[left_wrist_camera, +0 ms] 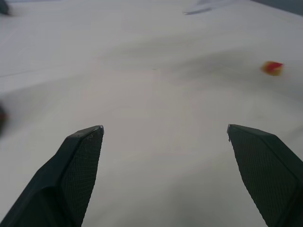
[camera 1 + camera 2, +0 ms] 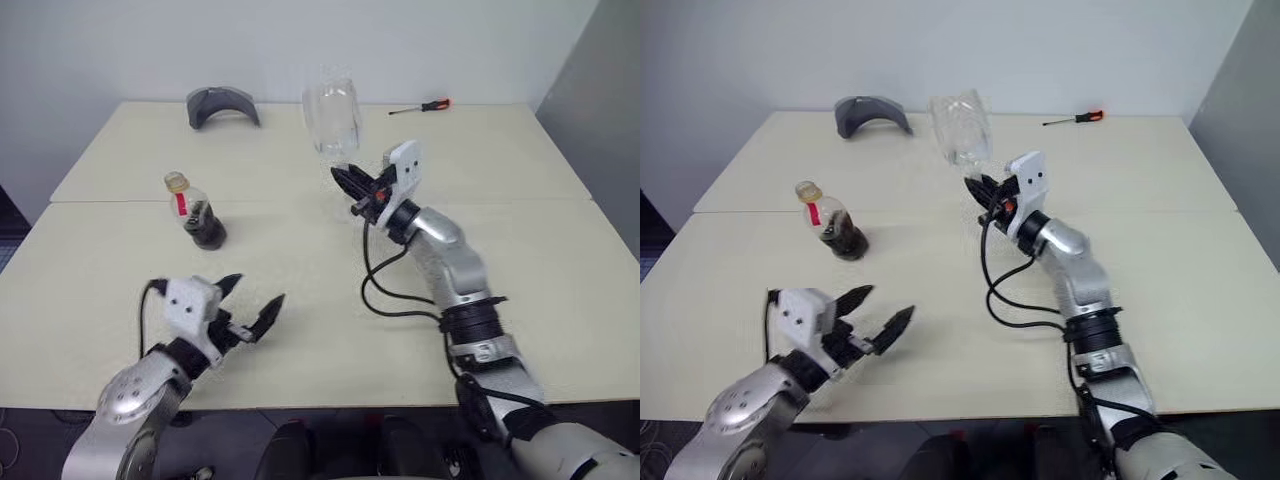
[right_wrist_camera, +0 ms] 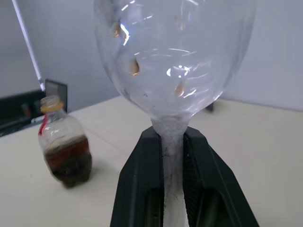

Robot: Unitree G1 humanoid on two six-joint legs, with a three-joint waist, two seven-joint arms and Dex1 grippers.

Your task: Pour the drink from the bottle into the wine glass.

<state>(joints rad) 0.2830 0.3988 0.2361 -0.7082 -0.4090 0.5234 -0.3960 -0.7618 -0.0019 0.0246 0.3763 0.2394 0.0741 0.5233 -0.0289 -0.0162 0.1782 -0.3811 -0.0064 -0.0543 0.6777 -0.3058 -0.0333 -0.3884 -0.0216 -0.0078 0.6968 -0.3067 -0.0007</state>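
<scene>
Left gripper [image 2: 250, 305], nearest, jaws wide apart, empty. Bottle [image 2: 196, 212]: upright on table [image 2: 560, 300] beyond it, uncapped, drink [image 2: 207, 233] low in its squat body. Right gripper [image 2: 352, 186], further right, clamped on wine glass [image 2: 333, 115] stem; bowl clear, few brown drops. Risk: raised, tilted glass may slip from the thin-stem pinch; the open bottle could tip if nudged.

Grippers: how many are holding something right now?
1. The right gripper is shut on the glass stem, lifted above the table. The left gripper is open with nothing between its fingers.
</scene>
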